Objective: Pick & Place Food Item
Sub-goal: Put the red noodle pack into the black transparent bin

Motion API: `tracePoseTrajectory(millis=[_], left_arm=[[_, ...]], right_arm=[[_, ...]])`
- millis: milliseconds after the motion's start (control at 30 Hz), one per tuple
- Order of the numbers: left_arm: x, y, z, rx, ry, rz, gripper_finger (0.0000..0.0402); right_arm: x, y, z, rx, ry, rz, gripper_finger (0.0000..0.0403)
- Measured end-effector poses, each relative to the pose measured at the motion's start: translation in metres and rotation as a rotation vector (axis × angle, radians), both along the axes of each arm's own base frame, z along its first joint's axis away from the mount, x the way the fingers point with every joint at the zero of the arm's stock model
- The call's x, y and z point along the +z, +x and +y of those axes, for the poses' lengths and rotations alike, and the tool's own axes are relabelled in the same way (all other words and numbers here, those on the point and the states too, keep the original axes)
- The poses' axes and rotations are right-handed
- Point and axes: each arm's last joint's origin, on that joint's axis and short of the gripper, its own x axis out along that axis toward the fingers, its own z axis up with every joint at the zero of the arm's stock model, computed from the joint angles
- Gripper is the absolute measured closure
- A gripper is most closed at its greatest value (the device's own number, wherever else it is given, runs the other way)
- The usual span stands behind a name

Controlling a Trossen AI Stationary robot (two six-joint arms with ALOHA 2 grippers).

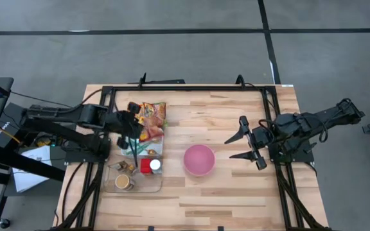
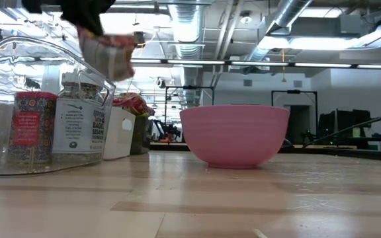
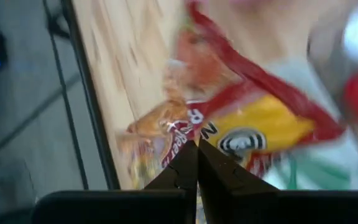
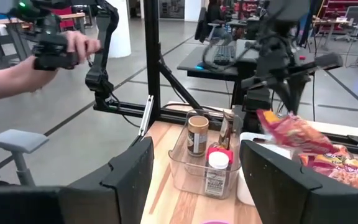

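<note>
My left gripper [image 1: 135, 133] is shut on a red and orange snack bag [image 4: 293, 132]. It holds the bag up over the table's left side, above the other snack bags [image 1: 153, 119]. In the low view the held bag [image 2: 110, 54] hangs high above the clear bin [image 2: 45, 132]. A pink bowl [image 1: 199, 160] stands on its base on the wooden table near the middle. My right gripper [image 1: 249, 145] hovers open to the right of the bowl, with nothing between its fingers. My left gripper pinches the snack bag at its upper edge [image 3: 180, 142] between its two shut fingers. The fingers slant down at it from the table's left side. The bag hangs below the fingers [image 4: 283, 93], lifted clear of the table and of the other bags.
A clear plastic bin [image 1: 148, 187] with several jars and spice bottles [image 4: 197, 135] stands near the table's left front. A white container [image 4: 251, 163] sits beside it. A black frame [image 1: 191, 87] rims the table. A person's hand [image 4: 79, 42] holds a controller beyond the table.
</note>
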Motion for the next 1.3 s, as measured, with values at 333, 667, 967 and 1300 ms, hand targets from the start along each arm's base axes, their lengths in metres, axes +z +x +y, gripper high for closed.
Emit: tracePoseTrajectory(millis=[333, 667, 967, 1300], left_arm=[[-0.006, -0.029, 0.028, 0.142, 0.048, 0.212, 0.0401], [0.006, -0.045, 0.053, 0.56, -0.017, -0.015, 0.0401], [-0.005, -0.04, 0.068, 1.01, -0.215, -0.129, 0.0401], [-0.028, -0.015, 0.088, 1.428, -0.138, 0.094, 0.0401]], right_arm=[[-0.001, -0.002, 0.005, 0.029, -0.02, 0.006, 0.0171], [-0.003, -0.002, 0.005, 0.029, -0.019, 0.021, 0.0171], [-0.003, -0.002, 0.005, 0.027, -0.008, 0.023, 0.0171], [-0.002, 0.0, 0.001, -0.014, 0.038, 0.033, 0.0171]])
